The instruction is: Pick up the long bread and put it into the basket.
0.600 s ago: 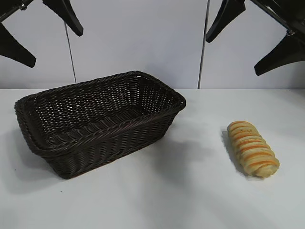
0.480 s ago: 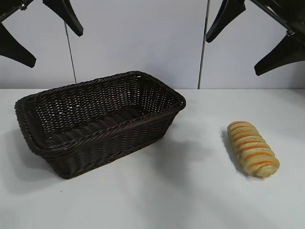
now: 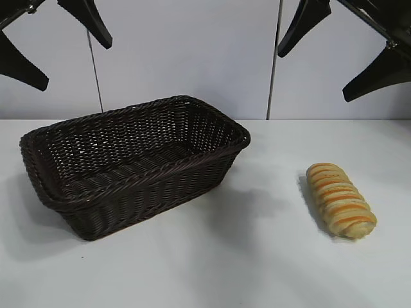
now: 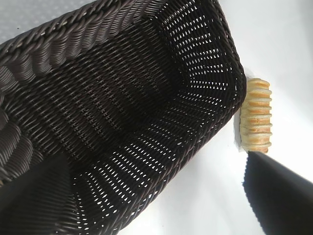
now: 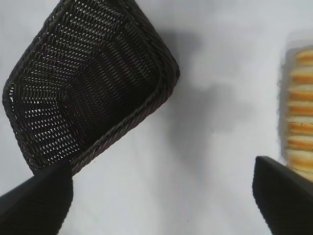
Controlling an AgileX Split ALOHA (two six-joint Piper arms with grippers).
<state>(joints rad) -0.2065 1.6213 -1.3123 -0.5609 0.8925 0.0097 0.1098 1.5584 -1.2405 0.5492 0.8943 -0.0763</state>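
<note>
I count one long bread (image 3: 341, 199) on my table (image 3: 257, 269) — a single ridged loaf. One basket (image 3: 131, 163), dark wicker, nothing inside it. Two grippers of mine — the left gripper (image 3: 54, 45) and the right gripper (image 3: 340, 48).

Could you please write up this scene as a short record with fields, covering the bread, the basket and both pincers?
bread: lying on the table, right of the basket, not touching it
basket: upright on the table, nothing inside
left pincer: raised above the basket's left end, open, holding nothing
right pincer: raised above the bread, open, holding nothing
task state: bread not yet picked up
</note>
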